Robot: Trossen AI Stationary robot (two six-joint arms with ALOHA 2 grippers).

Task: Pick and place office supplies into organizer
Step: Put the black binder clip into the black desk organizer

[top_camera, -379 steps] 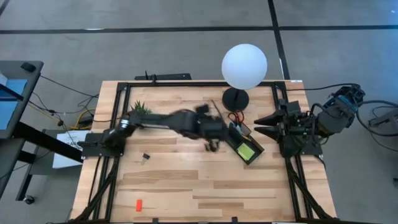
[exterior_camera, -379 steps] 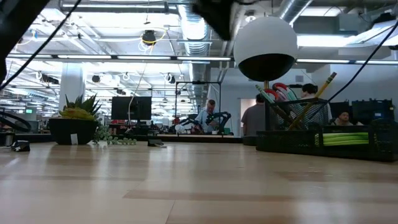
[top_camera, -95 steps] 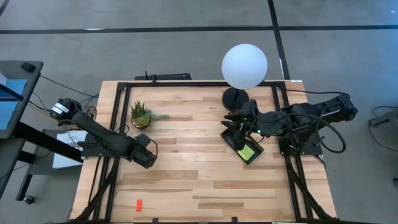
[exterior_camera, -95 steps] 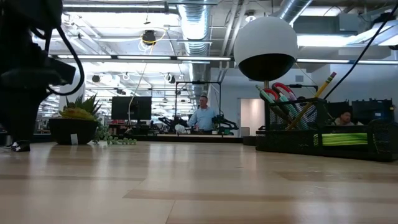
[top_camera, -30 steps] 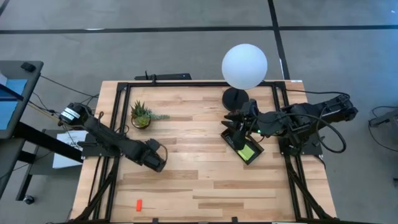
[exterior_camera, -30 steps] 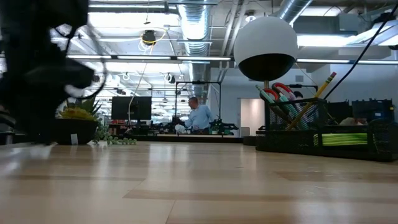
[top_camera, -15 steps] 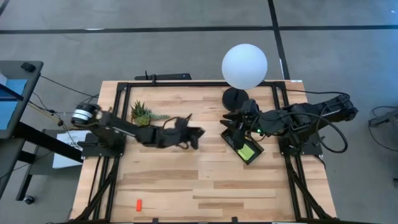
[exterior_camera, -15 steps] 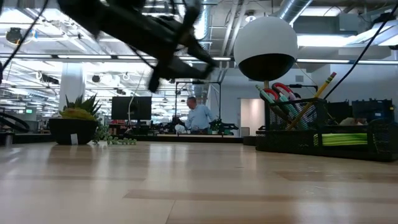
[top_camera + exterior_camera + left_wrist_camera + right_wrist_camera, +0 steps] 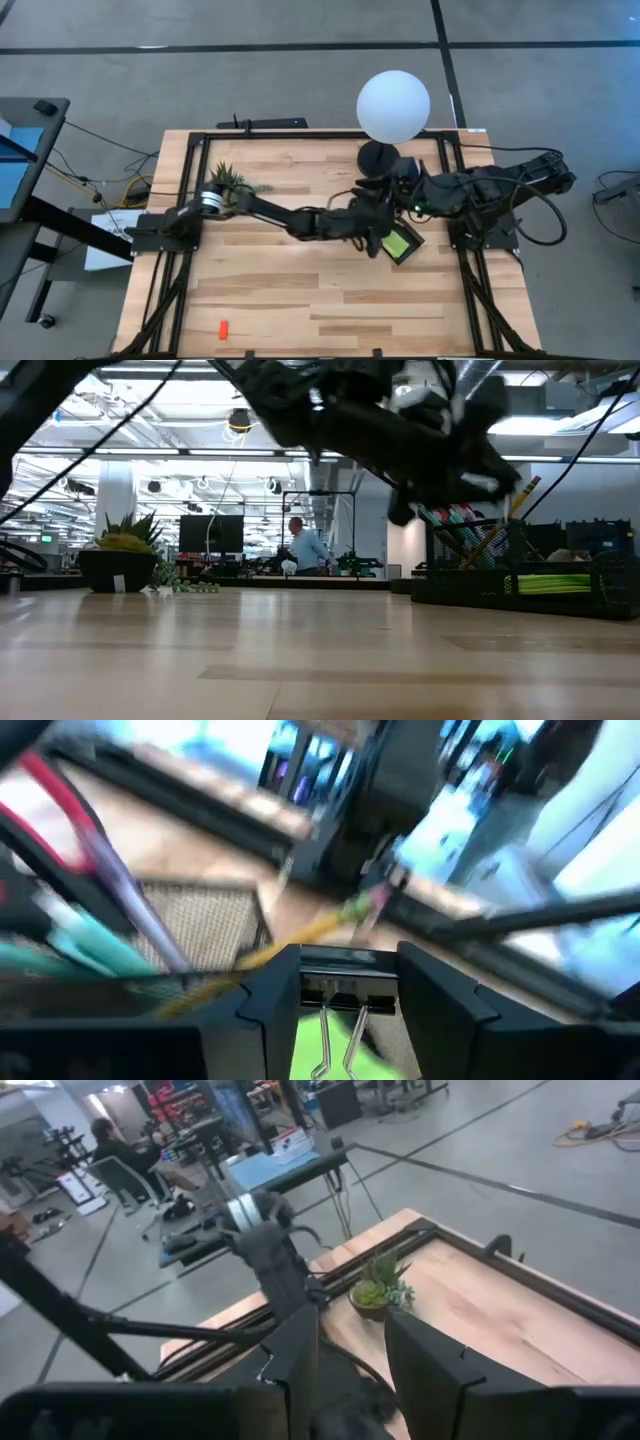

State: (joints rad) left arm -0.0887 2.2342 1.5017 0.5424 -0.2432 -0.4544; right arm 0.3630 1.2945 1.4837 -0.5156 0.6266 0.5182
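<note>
1. Left arm stretched across the desk [image 9: 300,290]; left end effector [image 9: 376,238] sits over the near end of the organizer [image 9: 405,252].
2. Left wrist view: left end effector [image 9: 347,988] is clenched on a black binder clip [image 9: 345,1000], wire handles hanging between the fingers, lime-green pad [image 9: 325,1045] right below.
3. Organizer lies at the right side of the desk, just in front of the lamp base [image 9: 378,158]; the green pad [image 9: 397,243] lies in it.
4. Low view: organizer [image 9: 520,600] holds red-handled scissors [image 9: 462,515], a tan pencil [image 9: 524,491] and upright pens; left arm passes in front of it.
5. Right end effector [image 9: 392,188] hovers over the far end of the organizer, beside the lamp base. Its fingers [image 9: 300,1355] are apart, holding nothing.
6. Small red-orange piece [image 9: 223,328] lies alone on the desk near the front left corner, well apart from the organizer.
7. Potted plant [image 9: 226,182] at back left of the desk; white globe lamp [image 9: 393,106] at back right.
8. A person [image 9: 303,550] stands in the room behind.
</note>
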